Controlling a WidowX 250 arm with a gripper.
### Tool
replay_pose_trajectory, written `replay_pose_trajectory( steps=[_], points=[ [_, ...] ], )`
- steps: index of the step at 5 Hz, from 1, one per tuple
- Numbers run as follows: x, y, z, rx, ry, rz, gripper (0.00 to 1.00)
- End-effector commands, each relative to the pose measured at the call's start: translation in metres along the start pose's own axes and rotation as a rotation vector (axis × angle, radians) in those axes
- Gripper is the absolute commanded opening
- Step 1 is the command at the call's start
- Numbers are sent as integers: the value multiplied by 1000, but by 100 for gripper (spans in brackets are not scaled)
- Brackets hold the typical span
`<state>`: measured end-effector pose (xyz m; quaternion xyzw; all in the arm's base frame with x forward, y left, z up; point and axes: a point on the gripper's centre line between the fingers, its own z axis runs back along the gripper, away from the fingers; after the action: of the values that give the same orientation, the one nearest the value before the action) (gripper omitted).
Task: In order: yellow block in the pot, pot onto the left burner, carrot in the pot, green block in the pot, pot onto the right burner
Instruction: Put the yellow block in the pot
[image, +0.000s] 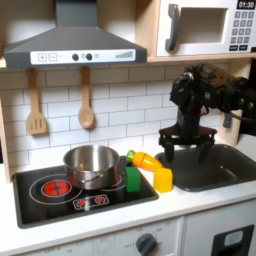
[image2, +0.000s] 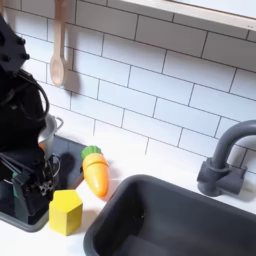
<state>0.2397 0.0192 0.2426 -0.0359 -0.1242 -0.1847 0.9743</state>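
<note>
**Gripper hangs open above the counter, nothing held**

In the first exterior view the gripper (image: 186, 150) hangs over the counter between the cooktop (image: 40, 204) and the sink (image: 222, 165), its fingers spread apart around empty air. The pot (image: 91, 165) sits on the cooktop's back right part. The green block (image: 132, 179) stands upright just beside the pot, at the cooktop's right edge. The carrot (image: 143, 159) lies on the counter right of the pot, and the yellow block (image: 161, 179) rests just in front of the carrot. The red-ringed left burner (image: 55, 187) lies bare, left of the pot.
</note>
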Motion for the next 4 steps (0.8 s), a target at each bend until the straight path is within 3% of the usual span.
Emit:
replay_pose_trajectory(
  steps=[1,2,3,4],
  points=[
    [29,27,-20,-6,-41,-162,100],
    [27,25,-31,-23,-36,-117,100],
    [30,11,-41,-81,-18,-126,100],
    [30,-2,-50,-93,-9,-85,100]
  ],
)
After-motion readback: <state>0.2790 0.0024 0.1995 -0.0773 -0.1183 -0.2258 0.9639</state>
